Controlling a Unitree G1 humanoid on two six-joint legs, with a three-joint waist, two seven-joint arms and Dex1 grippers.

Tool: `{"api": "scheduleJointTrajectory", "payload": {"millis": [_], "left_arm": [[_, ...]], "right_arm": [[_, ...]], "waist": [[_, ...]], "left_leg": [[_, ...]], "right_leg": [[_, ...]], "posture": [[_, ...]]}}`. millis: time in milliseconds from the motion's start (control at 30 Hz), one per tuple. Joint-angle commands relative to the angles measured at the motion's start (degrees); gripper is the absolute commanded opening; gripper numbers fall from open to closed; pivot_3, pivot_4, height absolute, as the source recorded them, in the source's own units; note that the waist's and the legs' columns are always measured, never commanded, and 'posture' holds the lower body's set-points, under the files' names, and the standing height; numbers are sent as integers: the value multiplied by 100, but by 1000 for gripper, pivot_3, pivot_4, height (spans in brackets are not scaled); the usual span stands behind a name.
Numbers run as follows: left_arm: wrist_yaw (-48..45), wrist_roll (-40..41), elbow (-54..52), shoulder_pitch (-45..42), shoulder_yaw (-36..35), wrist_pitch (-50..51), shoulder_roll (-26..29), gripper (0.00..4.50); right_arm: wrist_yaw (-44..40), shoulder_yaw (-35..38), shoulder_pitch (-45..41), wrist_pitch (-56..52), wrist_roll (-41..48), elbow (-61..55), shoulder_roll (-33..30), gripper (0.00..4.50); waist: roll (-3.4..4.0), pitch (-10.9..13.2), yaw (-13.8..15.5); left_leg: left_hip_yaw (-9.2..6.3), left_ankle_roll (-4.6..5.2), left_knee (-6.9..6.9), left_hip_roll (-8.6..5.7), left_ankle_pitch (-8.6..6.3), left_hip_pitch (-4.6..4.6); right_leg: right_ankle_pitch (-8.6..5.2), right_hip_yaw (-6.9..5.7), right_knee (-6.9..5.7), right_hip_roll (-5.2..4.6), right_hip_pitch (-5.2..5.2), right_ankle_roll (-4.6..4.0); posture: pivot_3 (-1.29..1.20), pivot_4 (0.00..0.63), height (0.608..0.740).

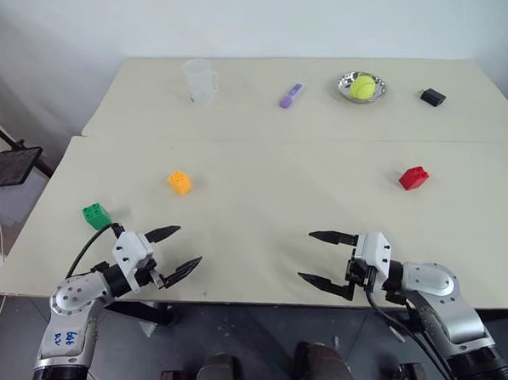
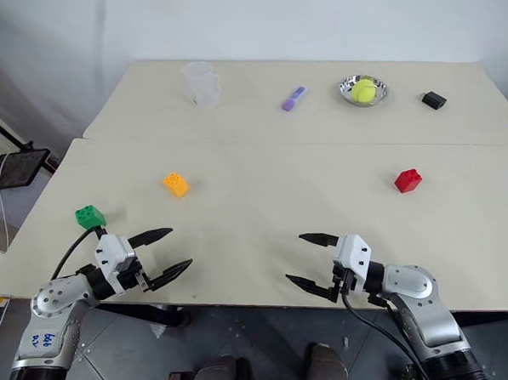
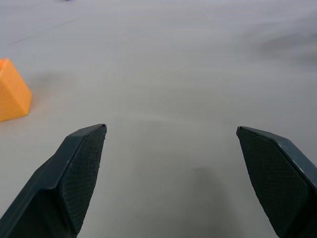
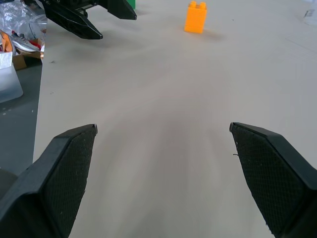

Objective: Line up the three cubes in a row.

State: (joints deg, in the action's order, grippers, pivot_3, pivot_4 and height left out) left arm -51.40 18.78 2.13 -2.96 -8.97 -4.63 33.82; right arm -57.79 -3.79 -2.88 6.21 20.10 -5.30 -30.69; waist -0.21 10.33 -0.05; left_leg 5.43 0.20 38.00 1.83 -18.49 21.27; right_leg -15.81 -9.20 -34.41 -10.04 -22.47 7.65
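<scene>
At the near edge of the pale beige table [image 1: 263,198], two grippers hover with nothing in them. The left gripper [image 1: 179,250] has its two black fingers spread wide apart, and the right gripper [image 1: 319,257] likewise stands with its jaws apart and empty.

Three small studded plastic cubes lie on the table, well apart from one another. The green studded cube [image 1: 96,215] sits nearest, close to the left edge and just beyond the left gripper. The orange-yellow studded cube [image 1: 179,182] is a little farther in, right of the green one. The red studded cube [image 1: 413,177] lies on the right side, at about the same depth as the orange-yellow one.

Along the far side stand two containers. One clear plastic measuring cup [image 1: 200,80], far left, looks empty. One small shiny metal bowl [image 1: 348,84], far right, holds one yellow-green tennis ball [image 1: 363,86]. Between them lies one purple marker-like piece [image 1: 290,95]. One small black block [image 1: 432,96] rests farthest right.
</scene>
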Motion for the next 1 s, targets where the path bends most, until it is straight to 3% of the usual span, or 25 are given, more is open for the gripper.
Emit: {"api": "scheduleJointTrajectory", "payload": {"millis": [33,267,467,667,833,1000], "left_arm": [[91,20,-173,-15,-66,-54,-16,4486],[-286,584,-476,-111,-21,419,19,4486],[-400,672,-1097,-380,438,817,-139,4486],[-318,283,-856,-769,1104,910,-468,4486],[-297,364,-738,-1137,1282,1204,-706,4486],[-374,392,-731,-1122,1309,1279,-733,4486]], "right_arm": [[38,98,63,95,16,-186,-4,4500],[458,574,150,38,174,-411,-54,4500],[1279,2535,1144,-295,737,-857,-234,4500],[1638,4157,2149,223,806,59,5,4500],[2132,4262,2054,247,593,522,178,4500],[3076,3650,889,-959,203,299,-166,4500]], "waist": [[0,0,-2],[0,0,3],[0,0,150],[0,-1,144],[4,-3,10],[15,-9,-136]], "left_leg": [[0,0,0,0,0,0],[0,0,2,0,0,0],[1,-1,6,-2,-2,3],[24,2,6,-3,-4,1],[27,2,7,4,-4,-8],[13,3,12,7,-3,-15]], "right_leg": [[0,0,0,0,0,0],[0,0,-2,0,0,0],[2,1,0,-1,2,3],[2,6,10,4,7,3],[1,26,6,9,2,-3],[3,44,-3,9,-3,-6]], "posture": [[0,150,740],[0,150,740],[0,150,740],[0,150,740],[0,150,740],[0,150,740]]}}
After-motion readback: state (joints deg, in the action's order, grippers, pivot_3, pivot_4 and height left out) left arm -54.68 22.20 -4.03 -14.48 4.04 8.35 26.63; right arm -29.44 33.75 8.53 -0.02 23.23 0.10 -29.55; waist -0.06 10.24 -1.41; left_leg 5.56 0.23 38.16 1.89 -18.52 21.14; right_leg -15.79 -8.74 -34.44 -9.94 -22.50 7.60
